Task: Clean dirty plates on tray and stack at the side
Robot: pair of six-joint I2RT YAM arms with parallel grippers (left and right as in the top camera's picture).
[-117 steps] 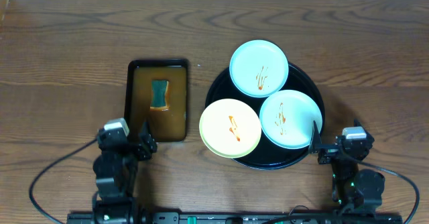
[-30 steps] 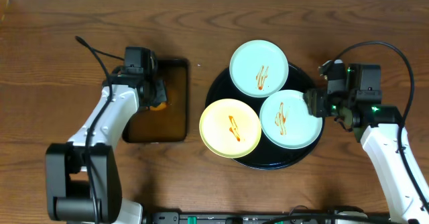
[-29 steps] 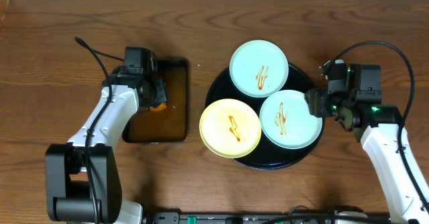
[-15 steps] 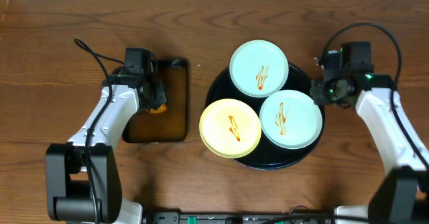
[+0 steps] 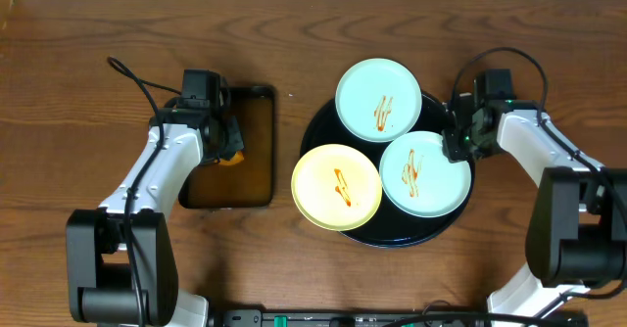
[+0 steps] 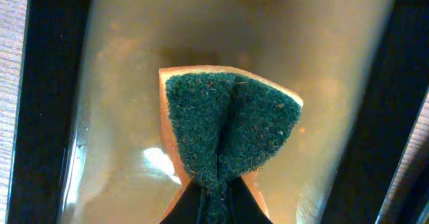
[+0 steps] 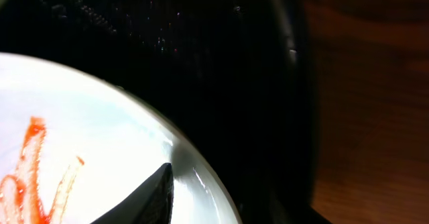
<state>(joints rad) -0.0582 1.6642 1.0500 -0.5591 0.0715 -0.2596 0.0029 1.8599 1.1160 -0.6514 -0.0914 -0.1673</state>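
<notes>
Three plates lie on the round black tray (image 5: 321, 123): a pale blue one (image 5: 379, 94) at the top, a cream-yellow one (image 5: 337, 186) at the lower left and a pale blue one (image 5: 416, 175) at the right. All carry orange sauce streaks. My right gripper (image 5: 454, 146) straddles the right plate's (image 7: 100, 137) right rim. One finger (image 7: 144, 200) lies on its inner face; the other is lost against the dark tray. My left gripper (image 5: 231, 143) is shut on a green-and-orange sponge (image 6: 228, 130) over brownish liquid.
The rectangular black tray (image 5: 257, 185) of brownish liquid sits left of the round tray, and its rim (image 6: 47, 117) shows in the left wrist view. Bare wooden table (image 5: 78, 33) surrounds both trays. Cables loop off both arms.
My right arm has swung in from the right to the right plate's rim, and its jaws have narrowed around it. The left arm has come down and closed on the sponge. The plates have not moved.
</notes>
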